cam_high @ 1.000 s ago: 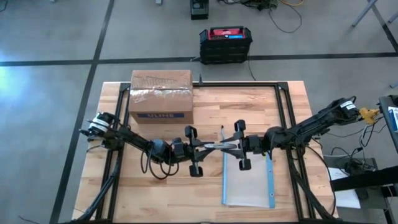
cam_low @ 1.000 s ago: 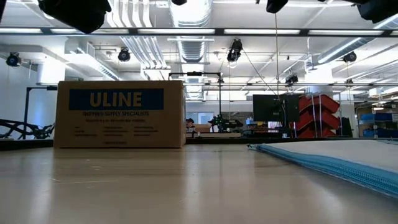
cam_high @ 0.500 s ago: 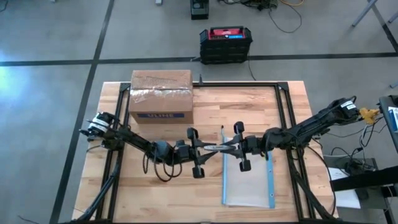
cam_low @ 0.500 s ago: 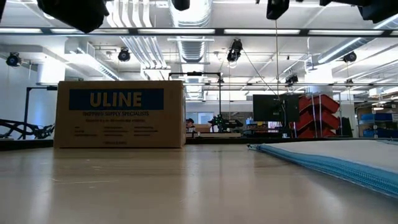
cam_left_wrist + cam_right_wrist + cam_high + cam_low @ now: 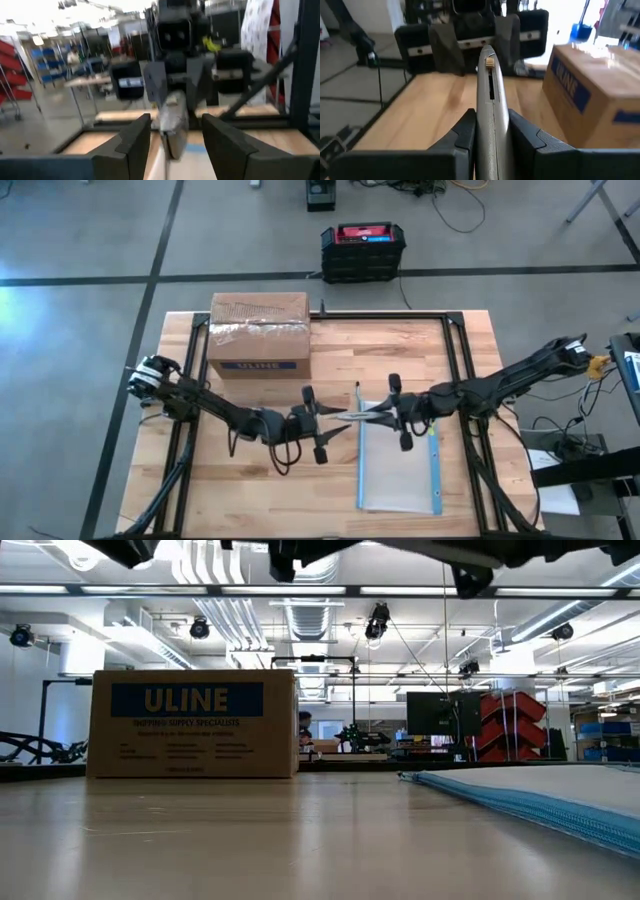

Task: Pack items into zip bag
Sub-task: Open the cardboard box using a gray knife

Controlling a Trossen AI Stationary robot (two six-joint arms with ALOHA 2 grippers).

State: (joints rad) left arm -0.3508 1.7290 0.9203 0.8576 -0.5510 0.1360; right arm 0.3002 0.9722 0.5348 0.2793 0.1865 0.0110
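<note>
The clear zip bag [image 5: 398, 470] lies flat on the table, right of centre, and its blue zip strip [image 5: 530, 798] shows in the low view. My right gripper [image 5: 374, 416] hangs above the bag's far left corner, shut on a pale grey flat long item [image 5: 352, 415]. My left gripper [image 5: 330, 421] faces it from the left, open. Its two fingers [image 5: 132, 145] stand on either side of the item's free end [image 5: 172, 122] without touching it. No other small items show. My right gripper pinches the grey item between its two fingers at the end nearest to it [image 5: 491, 115]. The fingers come level from the table's right and lie along the item. The item is lifted clear, stands on edge, and reaches out toward my left gripper.
A brown ULINE cardboard box [image 5: 258, 335] stands at the table's far left part, also seen in the low view [image 5: 190, 725]. A black frame [image 5: 452, 330] runs around the work area. Bare wood lies near the table's near left side.
Both arms have come down toward the table; in the low view they reach further into the picture from above. The right gripper, now shut on the grey item, has shifted slightly toward the table's right edge. The bag has stayed where it was.
</note>
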